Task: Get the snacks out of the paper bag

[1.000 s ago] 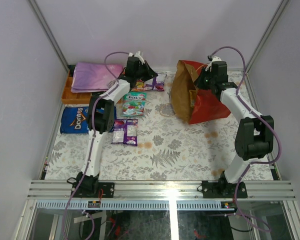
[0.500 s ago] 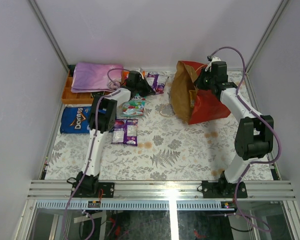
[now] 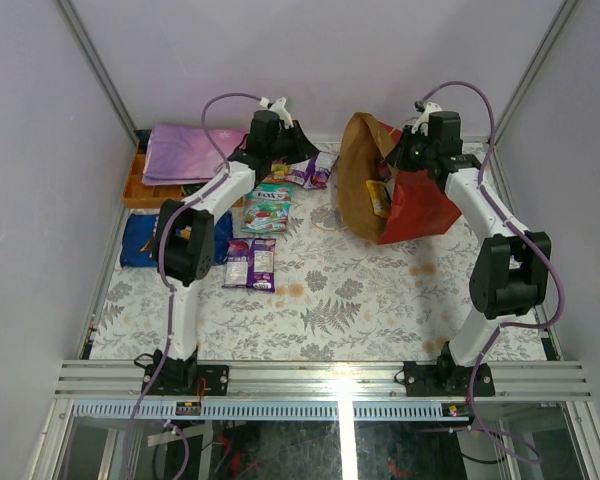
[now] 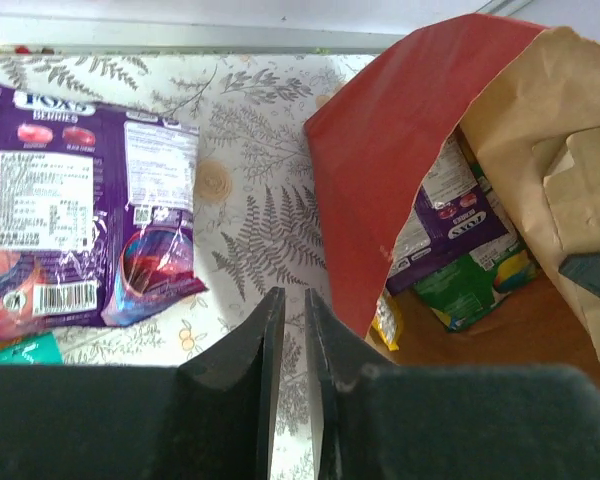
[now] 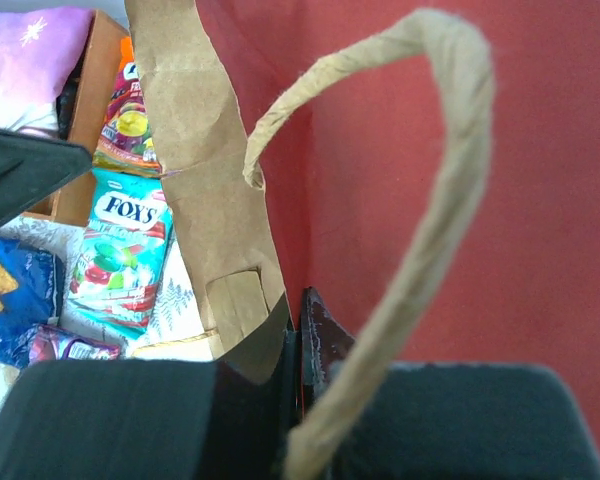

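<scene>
Lilac walls (image 3: 40, 150) enclose the fern-print surface (image 3: 360, 290). The left tool (image 4: 288, 305), nearly closed and empty, hovers far-centre on a stretched arm. The right tool (image 5: 296, 315) pinches the paper bag (image 3: 420, 205) rim at far right; snacks (image 4: 460, 250) lie inside.

Red paper bag (image 3: 420, 205), fern-print table (image 3: 350, 290)

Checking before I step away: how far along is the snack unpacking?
Done: purple packet, green packet and Doritos bag lie on the table. In hand: right gripper pinches the paper bag rim; left gripper is empty. Left: at least two packets inside it.
</scene>
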### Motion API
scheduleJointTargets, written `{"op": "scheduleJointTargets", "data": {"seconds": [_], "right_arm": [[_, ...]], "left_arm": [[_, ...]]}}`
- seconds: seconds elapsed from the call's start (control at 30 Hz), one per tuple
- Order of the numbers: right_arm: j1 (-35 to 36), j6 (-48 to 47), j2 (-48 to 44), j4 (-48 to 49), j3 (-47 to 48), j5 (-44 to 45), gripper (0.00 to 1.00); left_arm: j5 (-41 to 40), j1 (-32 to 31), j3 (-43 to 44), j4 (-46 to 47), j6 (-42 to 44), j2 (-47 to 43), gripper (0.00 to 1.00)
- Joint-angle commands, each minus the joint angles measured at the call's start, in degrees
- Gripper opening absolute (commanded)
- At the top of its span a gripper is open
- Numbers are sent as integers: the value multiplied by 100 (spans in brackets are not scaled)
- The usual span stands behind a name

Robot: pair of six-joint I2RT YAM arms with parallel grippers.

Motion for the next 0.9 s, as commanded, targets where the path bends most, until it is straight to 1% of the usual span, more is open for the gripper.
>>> {"op": "scheduleJointTargets", "data": {"seconds": [0.0,0.07,0.2,0.3,0.43,0.53,0.57,0.7,0.87], "right_arm": [[38,-90,-20,86,314,-275,0],[34,-148,-74,-22,287,52,0],[-63,-175,-170,-232,170,697,0],[-169,-66,-239,-104,-92,853,0],[-237,22,-253,25,-281,814,0],[-254,32,-260,72,-306,816,0],[-261,27,-265,84,-308,819,0],[-297,58,-252,122,-327,867,0],[-402,91,-271,101,-345,957,0]], "left_arm": [[-188,-135,374,-412,532,645,12],[-272,-223,616,-514,582,908,12],[-499,-398,1372,-948,715,1637,11],[-548,-461,1715,-1086,721,2046,11],[-596,-494,1871,-1208,732,2425,11],[-629,-507,1676,-1204,744,2411,10],[-622,-508,1487,-1152,740,2332,9],[-548,-582,672,-743,649,1802,9],[-498,-637,195,-555,694,1092,9]]}}
